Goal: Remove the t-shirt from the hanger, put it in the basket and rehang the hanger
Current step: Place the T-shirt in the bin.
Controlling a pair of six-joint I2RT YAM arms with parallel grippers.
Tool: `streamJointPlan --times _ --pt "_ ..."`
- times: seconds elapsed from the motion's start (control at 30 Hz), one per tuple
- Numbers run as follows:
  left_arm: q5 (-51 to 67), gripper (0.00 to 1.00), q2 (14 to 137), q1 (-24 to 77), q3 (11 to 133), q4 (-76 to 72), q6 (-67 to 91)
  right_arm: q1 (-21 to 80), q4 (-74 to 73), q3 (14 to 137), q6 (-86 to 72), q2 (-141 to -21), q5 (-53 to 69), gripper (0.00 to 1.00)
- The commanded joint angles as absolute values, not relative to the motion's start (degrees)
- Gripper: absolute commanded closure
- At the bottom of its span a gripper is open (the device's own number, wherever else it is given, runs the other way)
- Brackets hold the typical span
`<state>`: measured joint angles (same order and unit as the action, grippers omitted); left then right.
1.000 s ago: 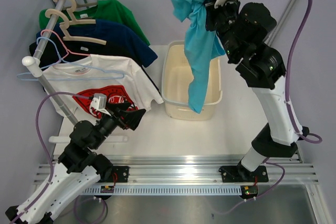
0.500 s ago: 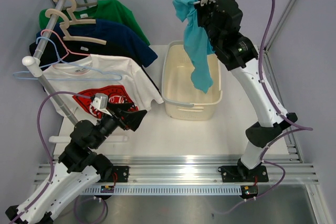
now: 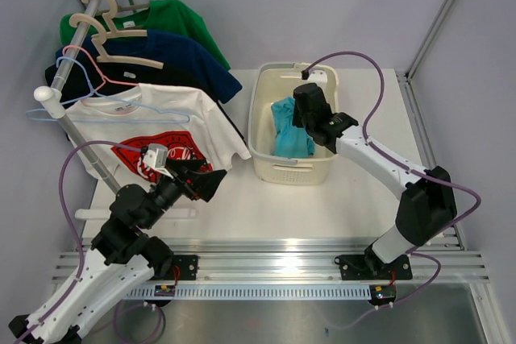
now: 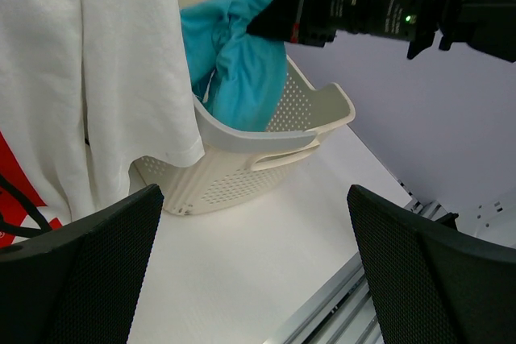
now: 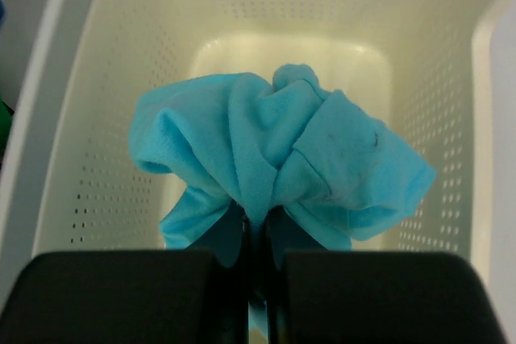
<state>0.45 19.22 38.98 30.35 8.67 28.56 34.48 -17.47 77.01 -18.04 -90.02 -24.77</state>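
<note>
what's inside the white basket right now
A bunched turquoise t-shirt, pinched by the shut right gripper. Around it the perforated walls of the basket and some bare floor show. Whatever lies beneath the shirt is covered.

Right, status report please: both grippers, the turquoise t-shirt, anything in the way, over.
Right gripper shut on turquoise t-shirt, low inside basket. Left gripper open, empty, beside hanging white t-shirt. Nothing in the way.
</note>
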Motion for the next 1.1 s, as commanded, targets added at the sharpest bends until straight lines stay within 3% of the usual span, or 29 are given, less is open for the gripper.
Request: streamJointPlan --times 0.0,0.1,0.17,0.23,0.33,0.57,0.73,0.93,1.07 --pt "-0.7 0.01 19.1 38.8 30.5 5.4 28.2 34.2 -12.0 75.0 -26.8 -89.8 -25.5 1.0" --pt "-1.1 0.01 18.5 38.8 30.1 5.4 27.9 34.2 -13.9 74.8 -28.1 -94.4 -26.4 0.97" --pt "-1.1 0.01 18.5 38.8 29.7 5.4 27.9 34.1 -15.5 75.5 -28.8 -97.3 -28.6 0.74" --pt "-1.3 0.01 19.1 38.8 30.0 5.4 27.9 34.1 -16.2 76.6 -28.6 -98.9 -29.9 0.44" --pt "-1.8 0.01 19.9 38.8 30.8 5.6 27.9 34.1 -17.3 78.8 -27.7 -98.9 -28.6 0.35" --pt "-5.6 0.01 24.9 38.8 35.8 8.0 27.4 34.1 -26.5 87.6 -24.5 -91.2 -25.2 0.2" --pt "-4.4 0.01 32.3 38.8 45.3 10.8 25.3 34.1 -28.7 86.8 -23.1 -81.5 -13.5 0.09" --pt "-10.2 0.01 39.2 38.8 59.5 14.9 20.7 35.0 -23.0 75.7 -25.8 -72.4 1.5 0.12" --pt "-16.8 0.02 46.2 38.8 67.3 17.3 17.4 38.6 -21.3 69.7 -24.3 -68.5 1.1 0.12"
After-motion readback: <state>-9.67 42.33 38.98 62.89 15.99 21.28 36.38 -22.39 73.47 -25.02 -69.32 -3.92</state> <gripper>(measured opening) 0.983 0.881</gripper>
